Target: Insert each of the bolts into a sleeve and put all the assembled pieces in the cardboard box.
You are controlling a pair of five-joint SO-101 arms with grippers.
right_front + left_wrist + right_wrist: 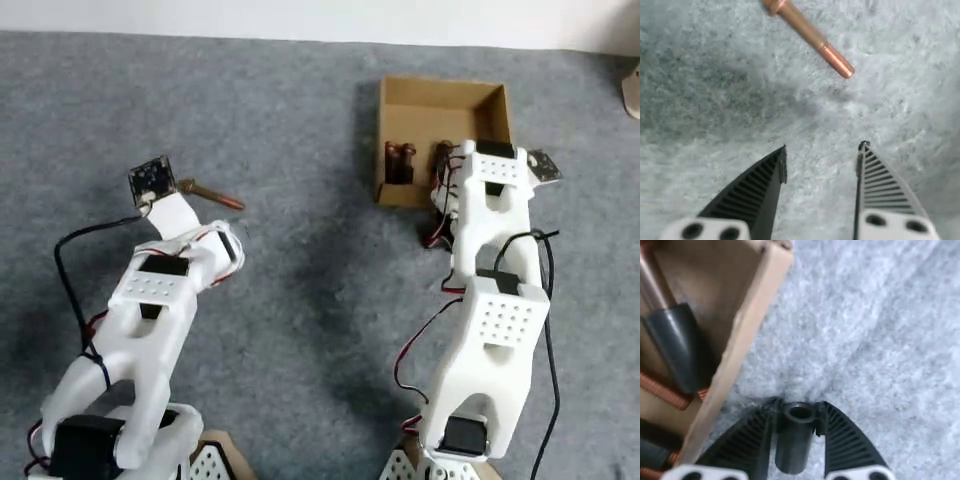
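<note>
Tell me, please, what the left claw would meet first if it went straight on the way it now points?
Most likely bare carpet, just short of the bolt, which lies a little beyond the tips of the open left claw. Depth is unclear, so it might graze the threaded end.

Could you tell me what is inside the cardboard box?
The cardboard box holds at least two assembled pieces, bolts in dark sleeves, by its wall nearest the arms. The right arm covers that side's right corner, hiding anything there.

Bolt head beyond the edge
</note>
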